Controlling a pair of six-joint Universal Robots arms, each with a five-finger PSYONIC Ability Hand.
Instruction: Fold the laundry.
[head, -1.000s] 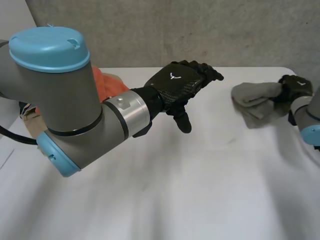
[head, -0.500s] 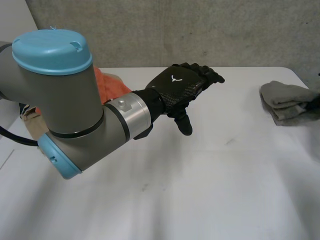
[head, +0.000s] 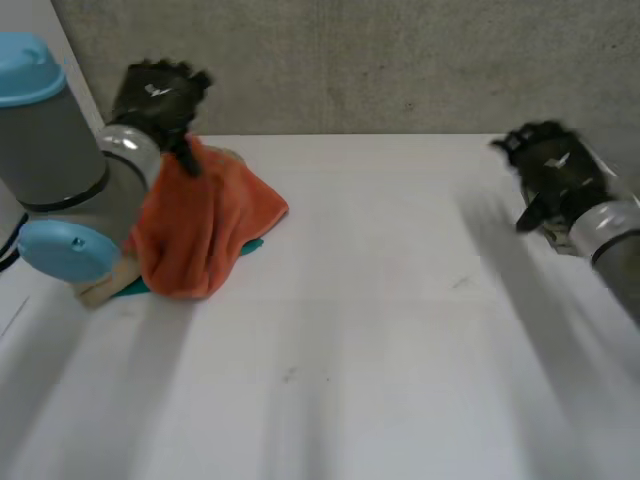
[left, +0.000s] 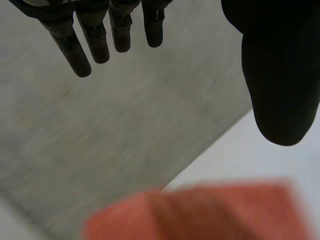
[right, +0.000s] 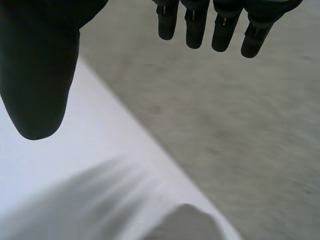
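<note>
Head view, orange cloth (head: 205, 225) partly behind left arm (head: 60, 165), teal cloth (head: 252, 244) mostly hidden

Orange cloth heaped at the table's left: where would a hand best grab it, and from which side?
Probably the pointed corner of the crumpled orange cloth that juts toward the middle of the white table. It lies clear of the heap, so the open left hand, above the cloth, could pinch it from the bare-table side.
</note>
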